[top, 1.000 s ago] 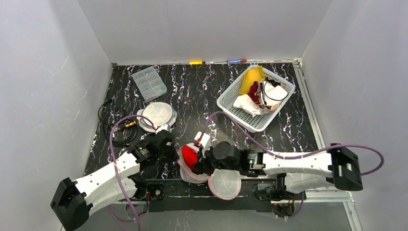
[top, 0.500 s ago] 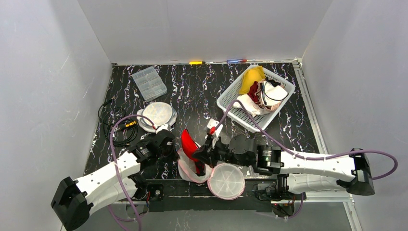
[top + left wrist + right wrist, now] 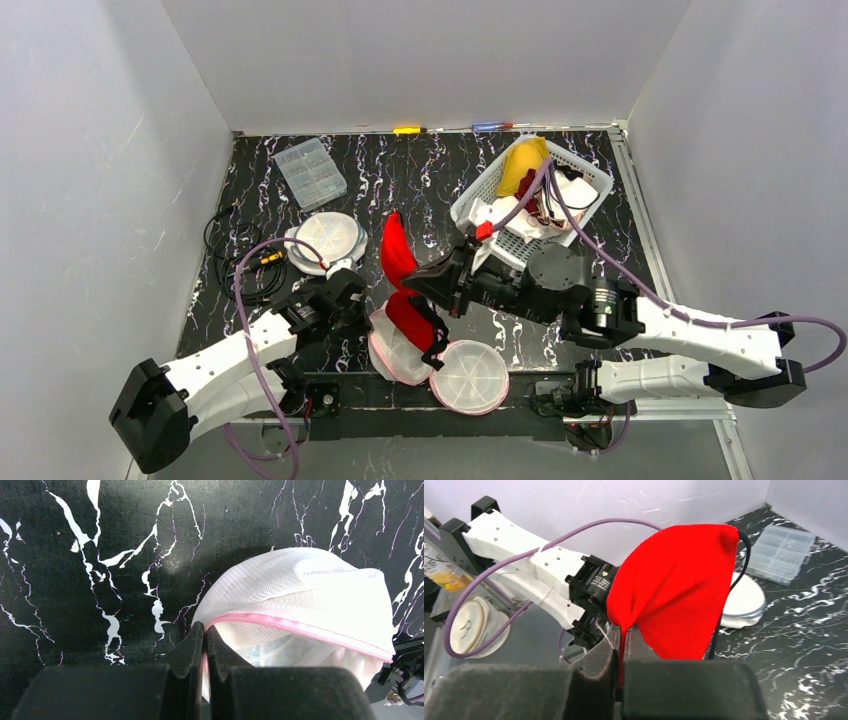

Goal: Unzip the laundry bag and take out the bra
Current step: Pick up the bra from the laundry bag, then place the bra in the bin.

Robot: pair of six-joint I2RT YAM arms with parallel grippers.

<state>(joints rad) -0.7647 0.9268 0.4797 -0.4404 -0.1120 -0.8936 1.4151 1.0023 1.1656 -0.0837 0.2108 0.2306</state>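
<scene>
Nearest, at the counter's (image 3: 420, 185) front edge: white mesh laundry bag (image 3: 392, 352) with pink zipper tape, lying unzipped, mouth gaping toward the right. Just beside it on the right, touching it: round mesh disc (image 3: 467, 376) with a pink rim; cannot tell whether joined to the bag. At the bag's left side, left gripper (image 3: 354, 304), low over the counter, jaws pressed together on the pink zipper edge, as seen in the left wrist view, where the laundry bag (image 3: 295, 587) bulges up right of the left gripper (image 3: 205, 630). Above the bag's mouth, red bra (image 3: 398, 262), out of the bag and raised clear of the counter, one cup standing upright, the other drooping with a black strap toward the opening; contact with the bag not clear. Pinched at its middle by the right gripper (image 3: 428, 288), jaws nearly closed on the fabric; in the right wrist view the bra (image 3: 676, 587) rises straight out of the right gripper (image 3: 622, 632). Farther left, a stack of round mesh bags (image 3: 325, 236), with coiled black cables (image 3: 232, 252) beside it. Farther right, a white basket (image 3: 478, 200) full of clothes, a yellow garment (image 3: 524, 166) at its far end. Behind the stack, a clear compartment box (image 3: 311, 171). Along the far edge, a yellow marker (image 3: 407, 130) and a blue marker (image 3: 492, 127).
</scene>
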